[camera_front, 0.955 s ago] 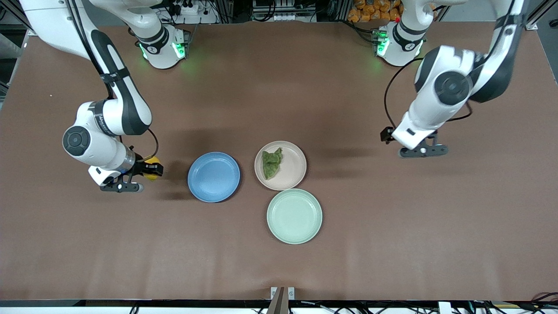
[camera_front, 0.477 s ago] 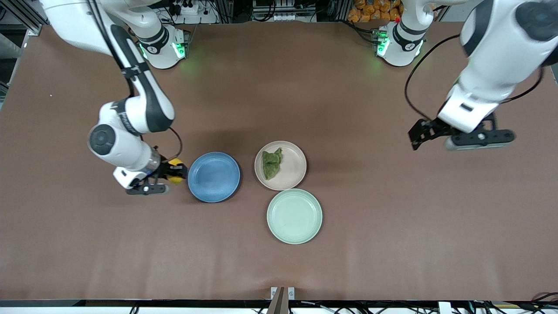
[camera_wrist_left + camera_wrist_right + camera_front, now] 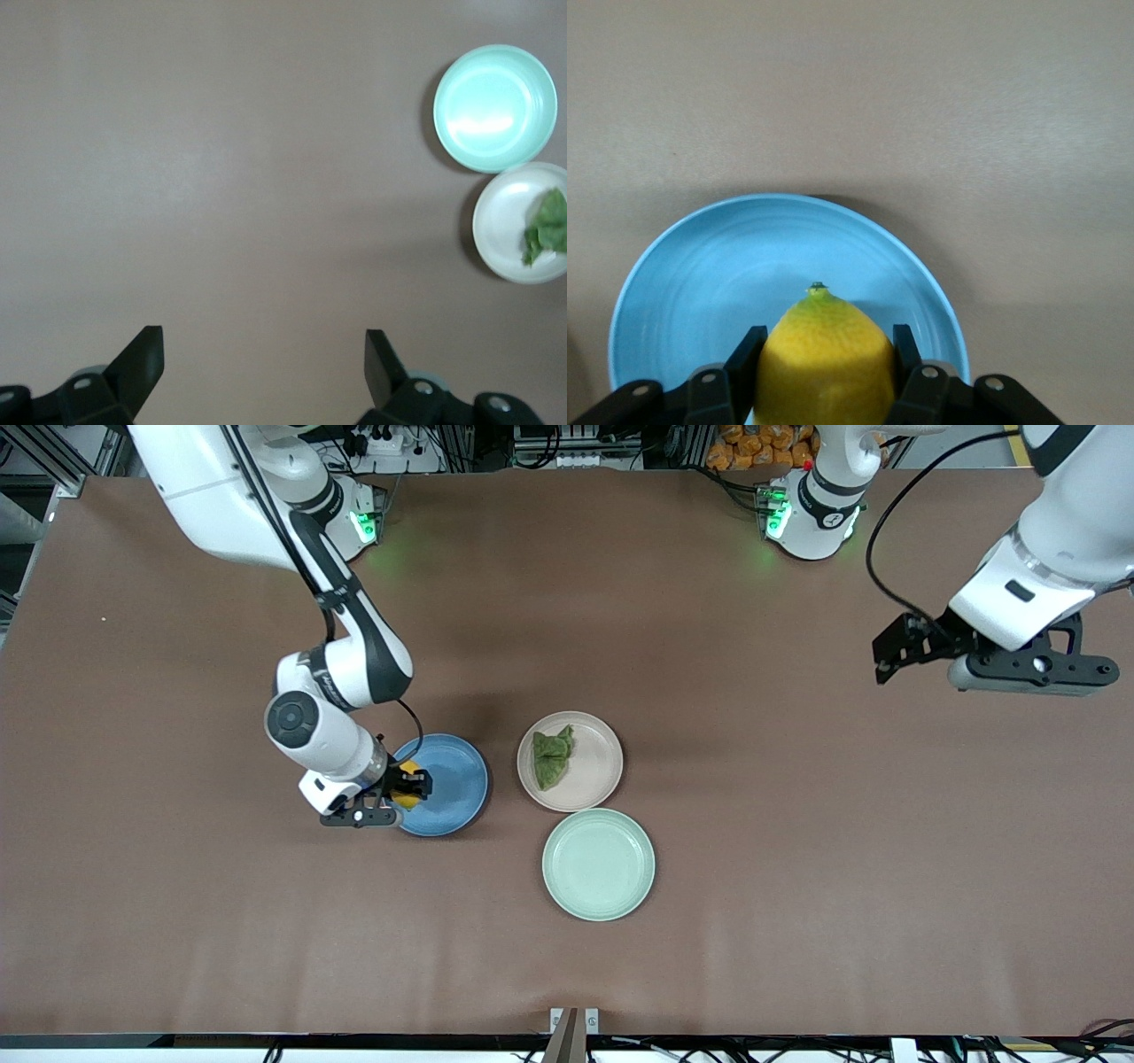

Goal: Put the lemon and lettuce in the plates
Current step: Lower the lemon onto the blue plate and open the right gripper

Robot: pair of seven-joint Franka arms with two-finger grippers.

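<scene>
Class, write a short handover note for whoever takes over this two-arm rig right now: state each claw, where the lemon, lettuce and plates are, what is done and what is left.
Right claw: shut on the lemon, over the blue plate.
Left claw: open, empty, up over bare table toward the left arm's end; that arm is still rising and drawing away.
Lettuce: in the beige-pink plate.
Mint-green plate: empty, nearer the front camera, touching or nearly touching the beige-pink plate.
Done: lettuce placed.
Left: set the lemon in the blue plate, release, withdraw.
</scene>
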